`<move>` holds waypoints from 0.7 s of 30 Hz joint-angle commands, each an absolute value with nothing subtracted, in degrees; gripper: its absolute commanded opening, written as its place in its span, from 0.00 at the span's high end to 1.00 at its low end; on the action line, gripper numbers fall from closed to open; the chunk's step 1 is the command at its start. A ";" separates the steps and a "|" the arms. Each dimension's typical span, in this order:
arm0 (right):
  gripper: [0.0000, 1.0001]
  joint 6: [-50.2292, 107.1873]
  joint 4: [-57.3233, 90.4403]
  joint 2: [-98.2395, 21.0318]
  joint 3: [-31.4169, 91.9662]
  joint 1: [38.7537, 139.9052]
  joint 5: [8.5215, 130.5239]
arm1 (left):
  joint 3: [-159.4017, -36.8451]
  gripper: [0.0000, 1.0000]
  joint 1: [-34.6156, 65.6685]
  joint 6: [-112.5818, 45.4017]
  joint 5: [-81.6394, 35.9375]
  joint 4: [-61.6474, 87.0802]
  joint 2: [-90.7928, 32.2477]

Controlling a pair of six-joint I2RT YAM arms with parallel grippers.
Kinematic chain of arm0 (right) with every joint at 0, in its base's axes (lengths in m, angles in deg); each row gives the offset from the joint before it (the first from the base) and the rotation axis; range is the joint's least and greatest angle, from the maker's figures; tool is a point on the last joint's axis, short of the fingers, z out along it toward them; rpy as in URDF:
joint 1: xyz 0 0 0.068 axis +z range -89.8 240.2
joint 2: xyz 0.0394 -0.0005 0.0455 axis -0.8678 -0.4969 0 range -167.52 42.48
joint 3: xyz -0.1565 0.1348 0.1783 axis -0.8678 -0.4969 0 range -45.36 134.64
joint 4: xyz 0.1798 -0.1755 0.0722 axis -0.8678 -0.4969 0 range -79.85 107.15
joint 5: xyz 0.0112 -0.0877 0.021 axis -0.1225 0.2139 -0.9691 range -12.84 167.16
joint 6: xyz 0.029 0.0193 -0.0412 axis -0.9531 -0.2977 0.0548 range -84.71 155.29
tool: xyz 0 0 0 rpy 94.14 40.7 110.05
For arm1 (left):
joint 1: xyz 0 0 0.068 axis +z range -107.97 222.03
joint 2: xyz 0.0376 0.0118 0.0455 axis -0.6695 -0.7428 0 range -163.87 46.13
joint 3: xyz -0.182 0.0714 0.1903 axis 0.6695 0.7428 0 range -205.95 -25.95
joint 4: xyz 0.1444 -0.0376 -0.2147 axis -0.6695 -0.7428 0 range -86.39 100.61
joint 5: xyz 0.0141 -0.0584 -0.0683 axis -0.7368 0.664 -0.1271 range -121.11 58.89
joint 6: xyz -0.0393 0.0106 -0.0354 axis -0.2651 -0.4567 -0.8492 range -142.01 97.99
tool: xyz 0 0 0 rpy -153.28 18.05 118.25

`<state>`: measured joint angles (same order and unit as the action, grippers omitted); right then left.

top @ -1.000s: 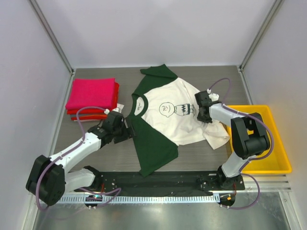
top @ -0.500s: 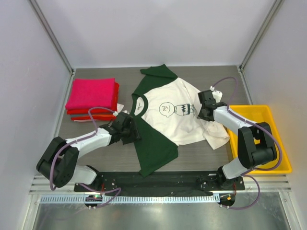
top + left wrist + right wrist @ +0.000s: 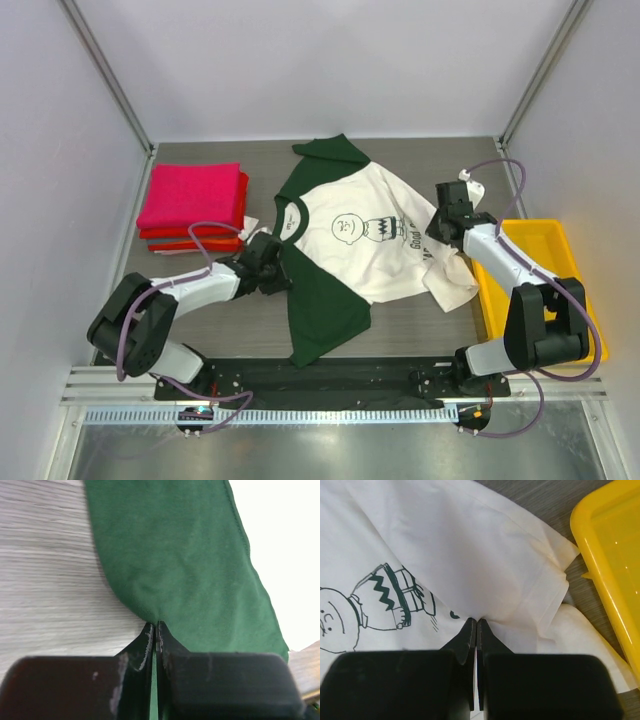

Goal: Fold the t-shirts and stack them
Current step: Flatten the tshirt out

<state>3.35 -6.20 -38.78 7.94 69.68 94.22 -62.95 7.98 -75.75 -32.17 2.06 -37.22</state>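
Cream-white t-shirt (image 3: 350,240) lying flat at centre, cartoon boy print, lettering starting "Good" (rest unreadable), left gripper (image 3: 154,629) pinching green sleeve (image 3: 180,555), right gripper (image 3: 475,624) nipping white cloth, pink-and-red folded stack (image 3: 192,198) far left, yellow tray (image 3: 585,260) at right.

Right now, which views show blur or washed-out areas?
Left wrist: the cream part of the t-shirt is blown out to plain white, and the table looks slightly smeared. Right wrist: sharp, with small glints on the yellow tray. Top external: evenly lit, sharp.

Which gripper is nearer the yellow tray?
Right. The right gripper grips the t-shirt beside the yellow tray; the left gripper is across the t-shirt, on its green sleeve.
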 commanded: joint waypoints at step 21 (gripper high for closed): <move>0.37 -5.22 -14.91 -79.85 69.14 52.47 73.56 | -83.34 1.00 23.48 -75.18 -26.19 -2.05 -36.12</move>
